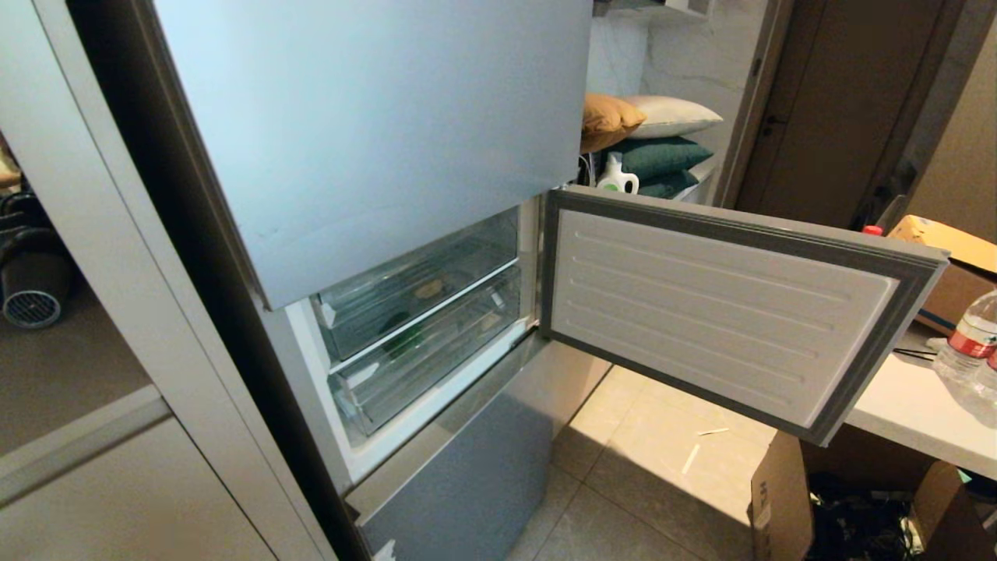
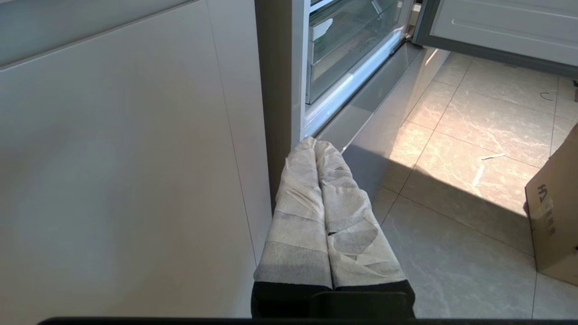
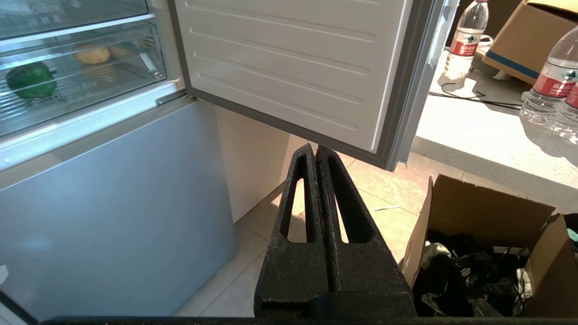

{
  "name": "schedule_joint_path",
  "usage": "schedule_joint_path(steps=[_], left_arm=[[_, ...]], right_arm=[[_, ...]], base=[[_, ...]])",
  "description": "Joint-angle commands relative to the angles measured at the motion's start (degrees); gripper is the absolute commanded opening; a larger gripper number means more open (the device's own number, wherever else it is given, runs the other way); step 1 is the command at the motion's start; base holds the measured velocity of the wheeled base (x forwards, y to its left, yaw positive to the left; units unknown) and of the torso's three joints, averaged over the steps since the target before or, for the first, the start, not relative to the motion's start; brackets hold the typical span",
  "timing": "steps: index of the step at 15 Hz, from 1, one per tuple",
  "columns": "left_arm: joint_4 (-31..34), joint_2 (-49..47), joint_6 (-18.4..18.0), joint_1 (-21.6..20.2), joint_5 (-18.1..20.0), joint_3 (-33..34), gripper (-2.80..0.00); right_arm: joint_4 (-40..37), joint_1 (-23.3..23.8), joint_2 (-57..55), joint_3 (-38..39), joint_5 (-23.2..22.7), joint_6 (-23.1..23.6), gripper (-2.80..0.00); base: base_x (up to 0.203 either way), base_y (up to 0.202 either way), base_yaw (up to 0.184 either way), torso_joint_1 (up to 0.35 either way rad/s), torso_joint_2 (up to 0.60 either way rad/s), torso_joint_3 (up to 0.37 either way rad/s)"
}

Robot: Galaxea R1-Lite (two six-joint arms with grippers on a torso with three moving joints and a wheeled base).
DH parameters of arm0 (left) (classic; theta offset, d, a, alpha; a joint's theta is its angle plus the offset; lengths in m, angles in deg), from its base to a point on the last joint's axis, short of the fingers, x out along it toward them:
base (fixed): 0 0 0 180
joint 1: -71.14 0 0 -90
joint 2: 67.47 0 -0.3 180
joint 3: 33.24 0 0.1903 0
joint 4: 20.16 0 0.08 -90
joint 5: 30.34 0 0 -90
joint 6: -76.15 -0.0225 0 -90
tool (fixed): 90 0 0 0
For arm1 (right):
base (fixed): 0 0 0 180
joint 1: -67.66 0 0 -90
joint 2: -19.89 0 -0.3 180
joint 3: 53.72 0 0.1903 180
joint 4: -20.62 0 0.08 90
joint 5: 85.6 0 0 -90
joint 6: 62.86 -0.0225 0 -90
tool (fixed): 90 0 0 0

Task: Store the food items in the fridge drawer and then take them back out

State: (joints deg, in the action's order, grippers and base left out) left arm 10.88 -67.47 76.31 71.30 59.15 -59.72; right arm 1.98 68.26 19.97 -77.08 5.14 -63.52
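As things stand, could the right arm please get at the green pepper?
Probably not yet: the green pepper lies inside the closed clear drawer, whose front blocks it, though the door is open. The right gripper hangs shut.

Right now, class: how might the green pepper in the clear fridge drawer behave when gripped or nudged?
The green pepper looks glossy, so it may slip. Its rounded shape could roll along the ribbed clear drawer. Probably hollow, so light for its size.
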Motion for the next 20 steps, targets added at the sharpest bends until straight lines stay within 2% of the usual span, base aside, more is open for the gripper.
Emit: schedule_joint_path(steps=[1, 5, 7, 9, 12, 14, 18, 20], left_arm=[[0.05, 0.0, 0.02, 0.02, -0.02, -0.06, -2.8], [0.05, 0.0, 0.02, 0.06, -0.02, -0.06, -2.8], [0.13, 0.0, 0.02, 0.02, -0.02, -0.06, -2.8], [0.05, 0.0, 0.02, 0.02, -0.02, -0.06, -2.8], [0.05, 0.0, 0.02, 0.02, -0.02, -0.06, -2.8], [0.05, 0.0, 0.02, 0.02, -0.02, -0.06, -2.8], [0.05, 0.0, 0.02, 0.02, -0.02, -0.06, -2.8], [0.05, 0.0, 0.02, 0.02, -0.02, -0.06, -2.8]], right_arm=[[-0.07, 0.02, -0.07, 1.52, 0.06, -0.05, -2.8], [-0.16, 0.02, -0.16, 1.43, 0.11, -0.66, -2.8], [-0.27, 0.06, -3.8, -3.11, 2.07, -1.63, -2.8], [-0.49, 0.9, -13.91, -10.72, 3.84, -5.21, -2.8], [1.11, 4.72, -34.27, -19.71, 5.5, -12.63, -2.8], [6.26, 10.04, -49.04, -23.28, 5.42, -15.23, -2.8], [23.95, 28.76, -75.21, -29.51, -0.34, -15.15, -2.8], [30.96, 35.73, -83.67, -33.17, -2.54, -15.0, -2.8]], base=[[0.0, 0.0, 0.0, 0.0, 0.0, 0.0], [0.0, 0.0, 0.0, 0.0, 0.0, 0.0], [0.0, 0.0, 0.0, 0.0, 0.0, 0.0], [0.0, 0.0, 0.0, 0.0, 0.0, 0.0], [0.0, 0.0, 0.0, 0.0, 0.0, 0.0], [0.0, 0.0, 0.0, 0.0, 0.0, 0.0], [0.0, 0.0, 0.0, 0.0, 0.0, 0.0], [0.0, 0.0, 0.0, 0.0, 0.0, 0.0]])
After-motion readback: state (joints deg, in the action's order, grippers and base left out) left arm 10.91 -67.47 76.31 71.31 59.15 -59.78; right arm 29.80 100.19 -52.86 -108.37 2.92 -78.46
